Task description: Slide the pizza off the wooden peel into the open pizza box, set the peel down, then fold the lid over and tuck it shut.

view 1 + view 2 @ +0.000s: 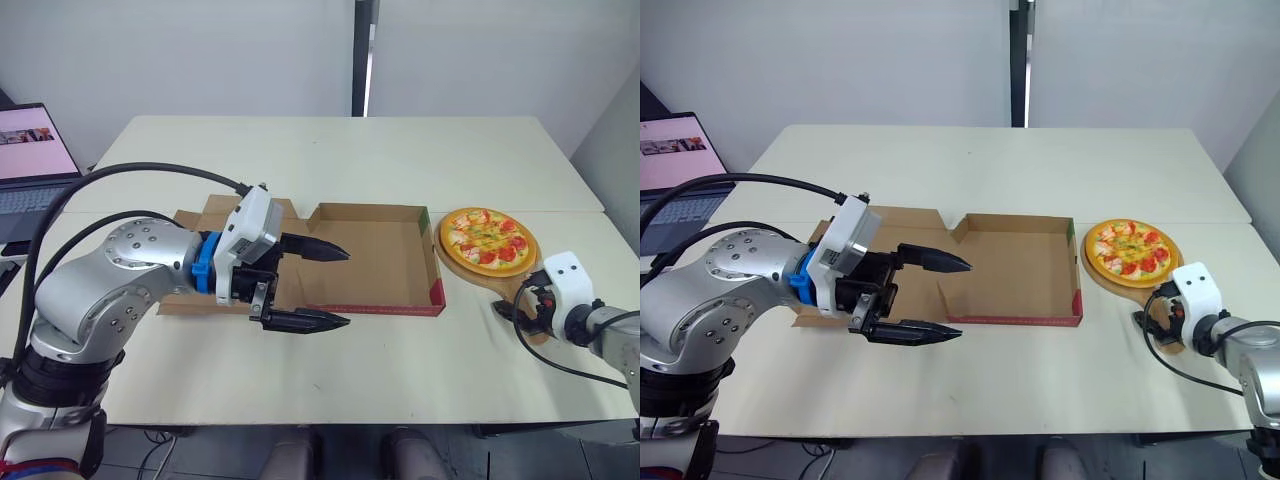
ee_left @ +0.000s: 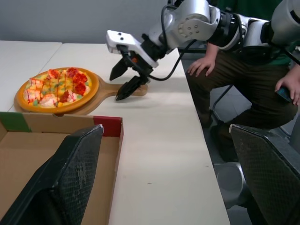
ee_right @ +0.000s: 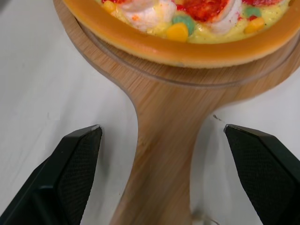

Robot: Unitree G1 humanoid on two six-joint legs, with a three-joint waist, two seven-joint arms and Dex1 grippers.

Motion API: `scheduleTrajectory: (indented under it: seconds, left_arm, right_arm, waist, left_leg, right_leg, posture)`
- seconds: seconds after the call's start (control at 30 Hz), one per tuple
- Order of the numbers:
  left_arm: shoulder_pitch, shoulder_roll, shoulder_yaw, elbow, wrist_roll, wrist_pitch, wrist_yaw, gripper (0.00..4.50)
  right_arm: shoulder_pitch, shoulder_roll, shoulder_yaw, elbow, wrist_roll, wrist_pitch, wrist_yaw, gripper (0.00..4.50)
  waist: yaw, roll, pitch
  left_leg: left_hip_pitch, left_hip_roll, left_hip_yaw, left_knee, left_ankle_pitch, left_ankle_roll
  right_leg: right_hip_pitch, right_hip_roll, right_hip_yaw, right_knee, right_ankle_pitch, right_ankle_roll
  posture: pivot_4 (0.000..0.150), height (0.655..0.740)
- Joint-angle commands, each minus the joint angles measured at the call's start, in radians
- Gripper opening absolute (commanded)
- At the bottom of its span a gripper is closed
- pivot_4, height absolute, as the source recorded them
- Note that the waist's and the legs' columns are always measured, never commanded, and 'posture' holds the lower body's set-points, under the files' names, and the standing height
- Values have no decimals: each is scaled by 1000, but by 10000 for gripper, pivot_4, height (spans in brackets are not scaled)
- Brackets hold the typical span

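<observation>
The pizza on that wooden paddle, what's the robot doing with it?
The robot is getting ready to pick it up. Its right gripper has its jaws open on either side of the wooden peel's handle and has not closed on it yet. The pizza sits on the peel, on the table, just to the right of the open pizza box, which has nothing in it. The left gripper is open too, near the box's left end.

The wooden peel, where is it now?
In the left eye view the wooden peel lies on the table at the robot's right, beside the open pizza box, its handle inside the open right pincer.
</observation>
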Motion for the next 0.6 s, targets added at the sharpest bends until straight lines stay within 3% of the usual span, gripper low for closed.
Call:
scheduleTrajectory:
  seconds: [0.03, 0.17, 0.47, 0.6]
  left_arm:
    - [-21, -13, -1, -1, 14, -14, -6, 45000]
    - [-22, -21, 0, 1, 28, -15, -8, 45000]
    - [-15, -23, 17, -2, 38, -11, -3, 45000]
    - [-19, -22, 30, 5, 32, -5, 4, 45000]
  right_arm:
    - [-29, 17, 4, 37, -15, -12, -28, 44644]
    - [-46, 30, 15, 95, -28, -51, -31, 42925]
    - [-49, 111, -50, 150, -16, -85, -99, 16411]
    - [-55, 145, -79, 140, -13, -83, -128, 15738]
  waist:
    - [0, -1, 0]
    - [-1, -1, 0]
    - [-1, -5, -3]
    - [-1, -5, -3]
  left_leg:
    - [0, 0, 0, 0, 0, 0]
    - [1, 0, 0, 1, 0, 1]
    - [5, 0, 0, 1, -2, 4]
    - [5, 0, -1, 1, -2, 4]
  right_leg:
    - [0, 0, 0, 0, 0, 0]
    - [1, 0, 0, 0, 0, 0]
    - [6, 1, 0, 0, 0, 0]
    - [6, 1, 0, 0, 0, 1]
  posture:
    - [1500, 7281]
    - [1500, 7281]
    - [1500, 7281]
    - [1500, 7281]
